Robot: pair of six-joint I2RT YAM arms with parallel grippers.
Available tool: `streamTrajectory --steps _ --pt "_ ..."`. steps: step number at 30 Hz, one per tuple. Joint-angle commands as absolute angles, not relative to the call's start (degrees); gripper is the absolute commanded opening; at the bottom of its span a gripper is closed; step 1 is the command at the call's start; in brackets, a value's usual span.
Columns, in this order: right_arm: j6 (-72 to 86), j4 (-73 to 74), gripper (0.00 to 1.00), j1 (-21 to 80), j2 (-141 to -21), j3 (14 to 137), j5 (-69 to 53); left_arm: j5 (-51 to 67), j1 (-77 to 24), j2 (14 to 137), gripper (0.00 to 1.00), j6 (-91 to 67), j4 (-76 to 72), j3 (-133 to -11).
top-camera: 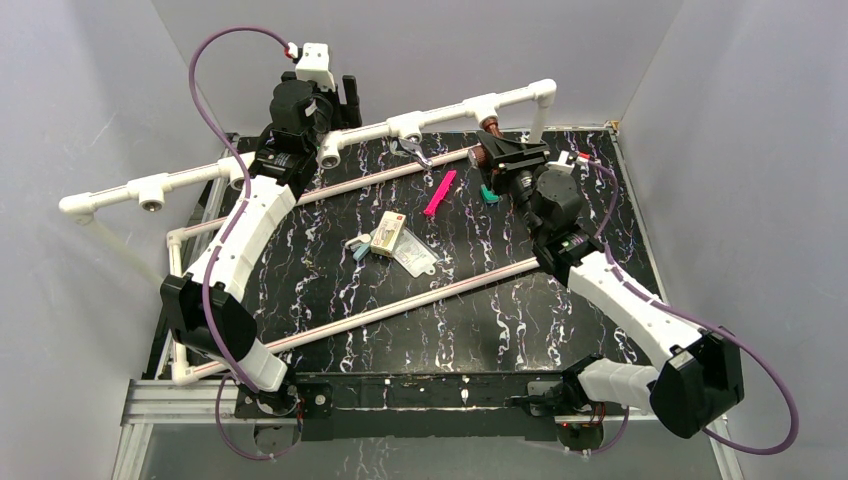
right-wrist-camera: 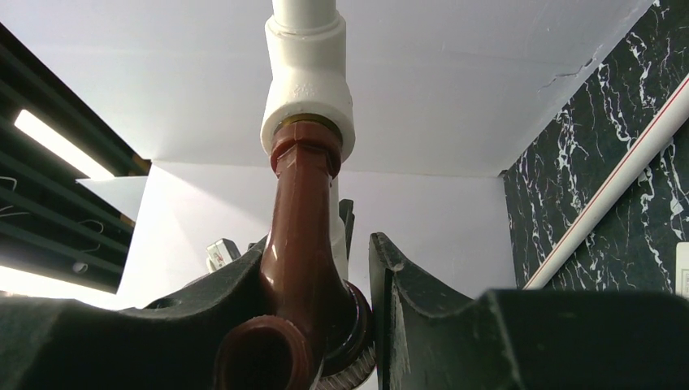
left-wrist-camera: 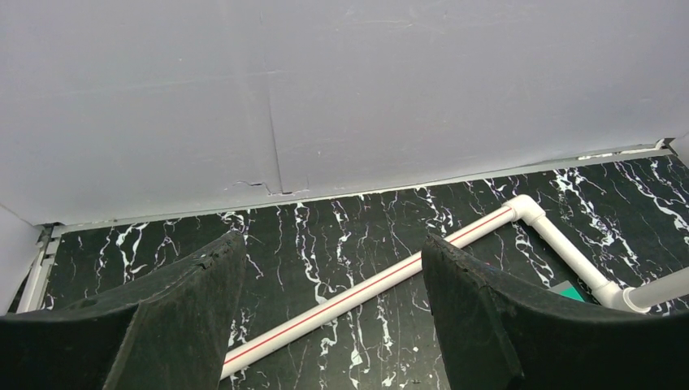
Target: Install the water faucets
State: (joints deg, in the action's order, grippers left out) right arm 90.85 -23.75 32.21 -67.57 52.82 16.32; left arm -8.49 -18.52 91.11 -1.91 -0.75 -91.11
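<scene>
Right wrist view: the right tool [right-wrist-camera: 325, 260] is clamped on the reddish-brown faucet [right-wrist-camera: 301, 244], whose end sits in a white tee socket [right-wrist-camera: 309, 89] above the tabletop's far edge. The silver faucet [top-camera: 413, 152] is nearby, fitted in another white tee. The left tool [left-wrist-camera: 333, 244] gapes empty. The next move probably calls for twisting the brown one tight.

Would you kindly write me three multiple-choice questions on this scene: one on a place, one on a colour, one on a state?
1. Where is the silver faucet? A. lying on the table B. screwed into a pipe C. inside a box
2. What colour is the gripped faucet in the right gripper? A. silver B. reddish-brown C. pink
3. How is the left gripper? A. shut on a pipe B. shut on a faucet C. open and empty
Answers: 1 B, it sits in a tee of the white pipe; 2 B, its body shows brown; 3 C, its wide gap holds nothing.
</scene>
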Motion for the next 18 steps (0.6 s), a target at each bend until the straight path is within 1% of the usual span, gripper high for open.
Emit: streamTrajectory --steps 1,2,5,6,11,13,15,18 --pt "88.6 -27.0 0.16 33.2 -63.7 54.9 12.3 -7.7 -18.9 95.7 0.76 -2.1 11.5 -86.4" --pt "88.3 -27.6 0.21 33.2 -63.4 54.1 12.2 -7.7 -18.9 95.7 0.76 -2.2 11.4 -86.4" --pt "86.5 -28.0 0.43 33.2 -62.8 53.5 11.7 -8.1 -18.9 95.6 0.76 -1.9 11.4 -86.4" --pt "85.7 -27.5 0.49 33.2 -62.6 53.6 11.6 -8.1 -18.9 95.5 0.76 -1.9 11.4 -86.5" --pt "82.8 -25.1 0.69 33.2 -60.7 53.5 11.1 -8.1 -18.9 95.7 0.76 -1.8 11.3 -86.4" --pt "81.2 -23.0 0.81 33.2 -60.1 53.9 11.1 -8.0 -18.9 95.9 0.76 -1.8 11.3 -86.5" --pt "80.4 -19.2 0.86 33.2 -59.4 54.2 11.8 -7.8 -18.9 96.0 0.76 -2.0 11.3 -86.6" --pt "79.6 -16.8 0.90 33.2 -57.8 52.9 12.4 -7.6 -18.9 96.1 0.76 -2.1 11.3 -86.6"
